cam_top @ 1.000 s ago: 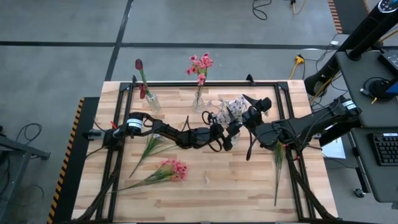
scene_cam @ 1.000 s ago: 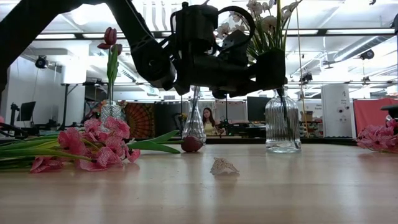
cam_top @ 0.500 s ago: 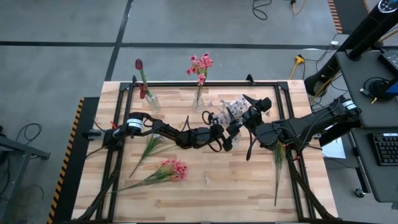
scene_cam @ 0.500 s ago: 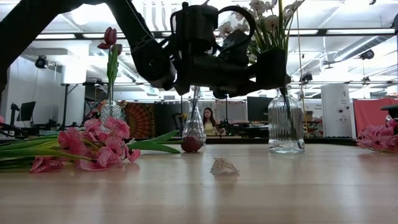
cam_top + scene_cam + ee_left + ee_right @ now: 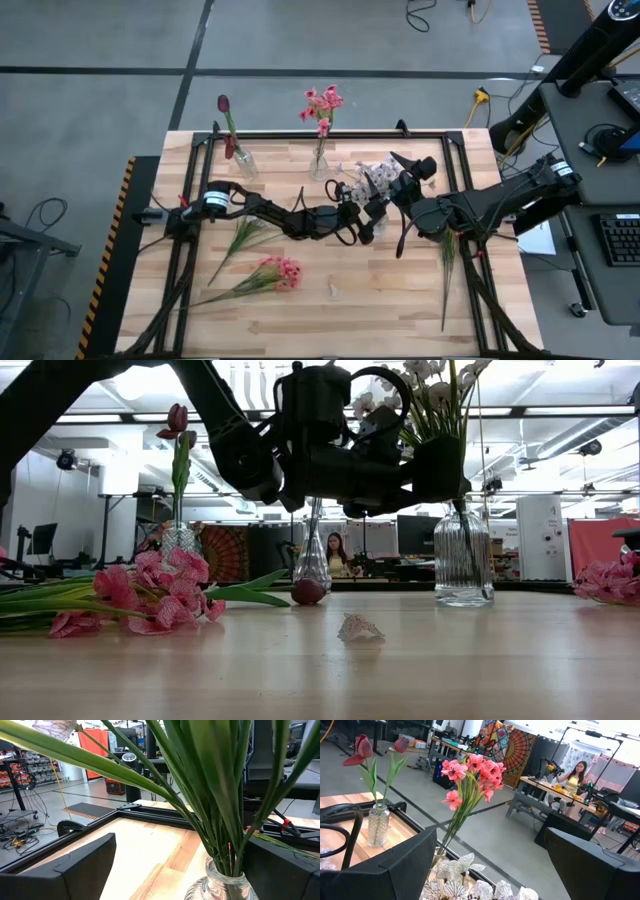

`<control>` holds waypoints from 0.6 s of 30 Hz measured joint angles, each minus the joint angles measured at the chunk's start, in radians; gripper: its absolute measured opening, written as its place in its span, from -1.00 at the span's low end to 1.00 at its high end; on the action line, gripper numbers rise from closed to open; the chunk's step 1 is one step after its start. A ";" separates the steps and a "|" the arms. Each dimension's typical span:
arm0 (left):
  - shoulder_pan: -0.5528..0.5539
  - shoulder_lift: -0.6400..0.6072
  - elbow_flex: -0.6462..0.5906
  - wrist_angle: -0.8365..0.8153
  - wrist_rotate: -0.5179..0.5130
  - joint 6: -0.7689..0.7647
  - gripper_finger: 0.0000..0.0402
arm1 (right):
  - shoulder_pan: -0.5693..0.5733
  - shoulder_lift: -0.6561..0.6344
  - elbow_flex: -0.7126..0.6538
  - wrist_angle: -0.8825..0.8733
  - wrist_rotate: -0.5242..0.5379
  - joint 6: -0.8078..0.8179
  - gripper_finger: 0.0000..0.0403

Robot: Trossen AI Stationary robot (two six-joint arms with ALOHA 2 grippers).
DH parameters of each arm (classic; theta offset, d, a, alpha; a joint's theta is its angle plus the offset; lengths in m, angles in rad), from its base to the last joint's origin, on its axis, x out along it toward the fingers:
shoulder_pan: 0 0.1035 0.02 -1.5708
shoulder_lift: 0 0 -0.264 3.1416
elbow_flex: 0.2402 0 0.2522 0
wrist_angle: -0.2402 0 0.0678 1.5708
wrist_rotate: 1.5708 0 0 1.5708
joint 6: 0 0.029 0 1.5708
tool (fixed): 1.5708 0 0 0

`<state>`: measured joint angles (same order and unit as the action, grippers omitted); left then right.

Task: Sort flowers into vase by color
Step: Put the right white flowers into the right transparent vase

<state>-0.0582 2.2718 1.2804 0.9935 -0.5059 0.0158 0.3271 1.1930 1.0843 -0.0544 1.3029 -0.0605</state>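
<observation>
Three vases: two in far row, one nearer, one colour each.
Left pincer (image 5: 368, 222): fully spread, straddling white-spray vase (image 5: 220, 885), holding nothing.
Right pincer (image 5: 395, 190): spread wide, empty.
Pink bunch (image 5: 272, 273): near-left table (image 5: 380, 320), unsorted.

Ribbed clear glass vase (image 5: 462, 560), wooden table (image 5: 380, 295)

Wooden table (image 5: 380, 300), black-framed. Laid on it: pink flowers (image 5: 280, 272), green stems (image 5: 446, 262), small fallen blossom (image 5: 334, 290). Two glass vases (image 5: 243, 163) are stood along far edge, a third nearer the middle.
</observation>
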 joint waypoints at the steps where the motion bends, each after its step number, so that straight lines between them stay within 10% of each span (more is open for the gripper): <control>1: 0.000 -0.002 0.000 -0.001 0.000 0.000 0.92 | 0.000 0.000 0.000 0.000 0.000 0.000 0.81; 18: -0.009 -0.022 -0.001 -0.027 0.003 0.002 0.92 | 0.000 0.000 0.000 0.000 0.000 0.000 0.81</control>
<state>-0.0672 2.2502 1.2797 0.9669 -0.5030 0.0174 0.3271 1.1931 1.0843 -0.0547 1.3029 -0.0608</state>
